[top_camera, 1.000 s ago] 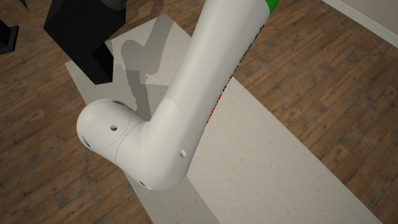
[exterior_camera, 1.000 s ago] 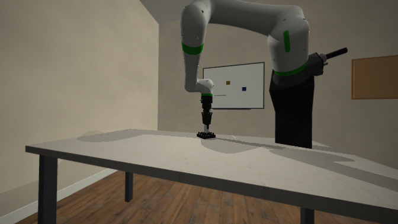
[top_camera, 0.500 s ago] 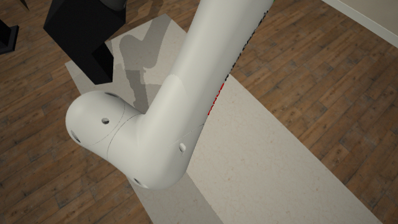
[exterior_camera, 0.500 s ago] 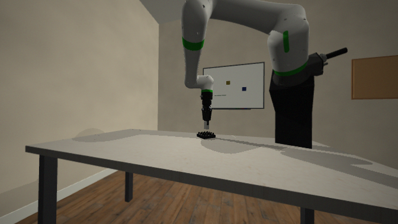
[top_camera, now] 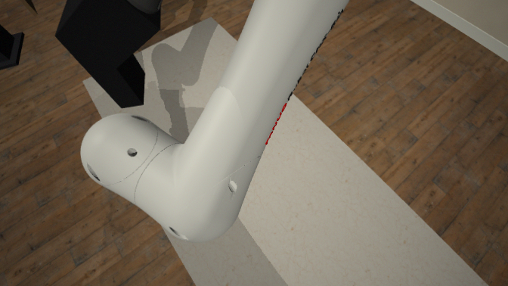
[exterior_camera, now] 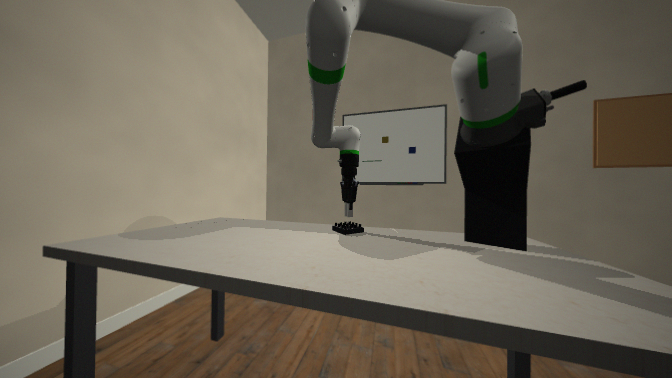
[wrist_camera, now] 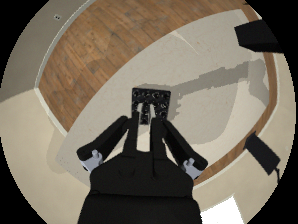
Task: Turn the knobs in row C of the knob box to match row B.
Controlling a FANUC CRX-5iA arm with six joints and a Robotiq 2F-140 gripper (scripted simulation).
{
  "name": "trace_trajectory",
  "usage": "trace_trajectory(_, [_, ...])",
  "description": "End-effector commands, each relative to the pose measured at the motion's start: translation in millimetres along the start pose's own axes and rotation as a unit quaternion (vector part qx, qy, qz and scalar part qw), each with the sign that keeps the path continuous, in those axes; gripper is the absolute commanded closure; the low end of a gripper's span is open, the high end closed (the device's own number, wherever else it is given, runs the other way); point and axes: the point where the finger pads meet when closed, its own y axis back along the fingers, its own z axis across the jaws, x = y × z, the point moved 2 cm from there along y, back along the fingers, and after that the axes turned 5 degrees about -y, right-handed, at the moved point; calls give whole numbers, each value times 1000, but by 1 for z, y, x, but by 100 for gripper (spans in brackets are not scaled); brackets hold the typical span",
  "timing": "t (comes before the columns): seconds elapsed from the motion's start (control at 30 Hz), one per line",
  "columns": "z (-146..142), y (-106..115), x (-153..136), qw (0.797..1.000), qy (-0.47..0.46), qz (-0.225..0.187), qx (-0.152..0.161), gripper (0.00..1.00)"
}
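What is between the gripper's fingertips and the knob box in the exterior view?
Only air: the exterior view shows a gap, with wall behind, between the gripper and the knob box.

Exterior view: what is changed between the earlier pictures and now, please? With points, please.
The claw (exterior_camera: 349,216) (wrist_camera: 145,109) has risen from down at the knob box (exterior_camera: 348,229) (wrist_camera: 157,100) to above it, with nothing between its slightly parted fingers. Whether it let go of a knob cannot be told. The knob box stays in place on the table (exterior_camera: 300,260) (wrist_camera: 200,65).
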Motion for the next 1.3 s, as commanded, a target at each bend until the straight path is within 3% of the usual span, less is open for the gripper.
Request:
trace_trajectory(0.0, [0, 0, 0, 1000, 0, 0, 0, 88])
trace_trajectory(0.33, [0, 3, 0, 995, 101, 0, 0, 88])
trace_trajectory(0.83, [0, 9, 0, 935, 354, 0, 0, 88])
trace_trajectory(0.9, [0, 9, 0, 935, 354, 0, 0, 88])
trace_trajectory(0.93, [0, 10, 0, 918, 397, 0, 0, 88])
trace_trajectory(1.27, [0, 14, 0, 847, 531, 0, 0, 88])
